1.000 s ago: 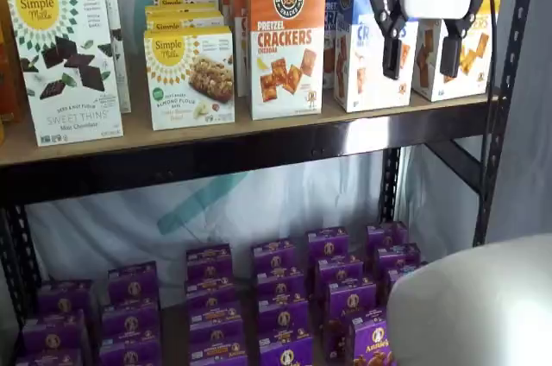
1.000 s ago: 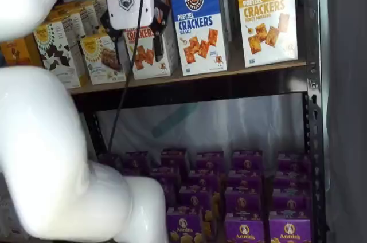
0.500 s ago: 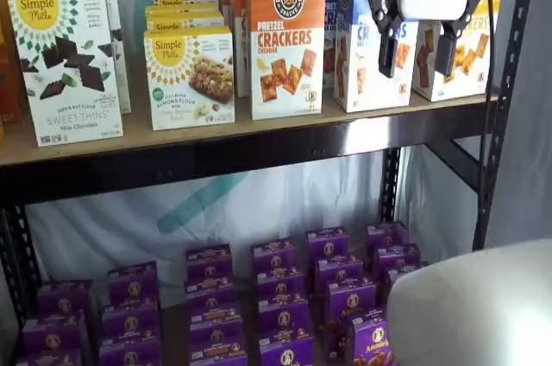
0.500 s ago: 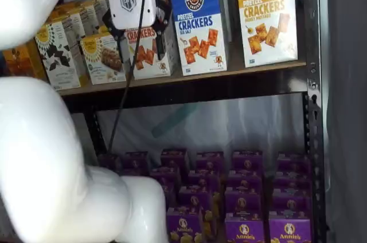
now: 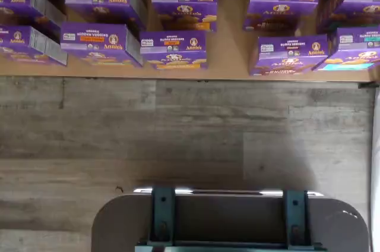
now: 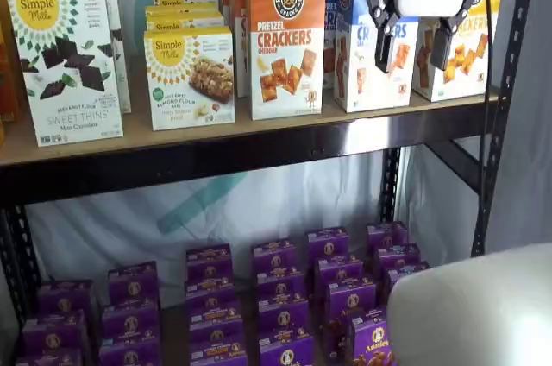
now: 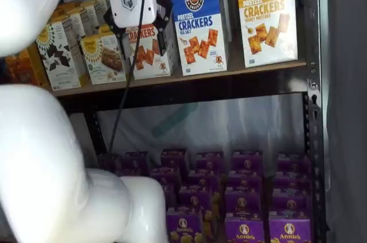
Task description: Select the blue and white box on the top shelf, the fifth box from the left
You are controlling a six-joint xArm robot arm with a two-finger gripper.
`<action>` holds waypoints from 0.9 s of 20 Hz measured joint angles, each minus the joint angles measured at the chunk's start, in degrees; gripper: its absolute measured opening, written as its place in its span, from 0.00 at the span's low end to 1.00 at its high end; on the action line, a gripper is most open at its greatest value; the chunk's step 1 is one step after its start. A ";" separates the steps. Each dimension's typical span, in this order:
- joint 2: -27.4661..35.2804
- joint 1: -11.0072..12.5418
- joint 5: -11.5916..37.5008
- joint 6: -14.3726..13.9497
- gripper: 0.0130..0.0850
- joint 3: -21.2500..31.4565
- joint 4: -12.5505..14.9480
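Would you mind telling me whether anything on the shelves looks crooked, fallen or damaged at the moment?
Nothing stands out. The boxes on the top shelf stand upright, including the blue and white box. The open gripper hangs in front of them, holding nothing.

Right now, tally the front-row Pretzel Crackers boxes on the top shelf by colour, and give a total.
orange box: 1
blue and white box: 1
yellow and white box: 1
Total: 3, all standing at the front of the top shelf.
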State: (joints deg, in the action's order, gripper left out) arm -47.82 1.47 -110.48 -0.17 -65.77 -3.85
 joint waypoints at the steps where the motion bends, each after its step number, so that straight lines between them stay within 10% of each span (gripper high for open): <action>1: -0.02 -0.05 0.35 -0.03 1.00 0.06 0.01; 18: 1.43 1.69 12.80 2.37 1.00 2.38 1.69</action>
State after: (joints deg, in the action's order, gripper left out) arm -46.39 3.16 -97.68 2.20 -63.39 -2.16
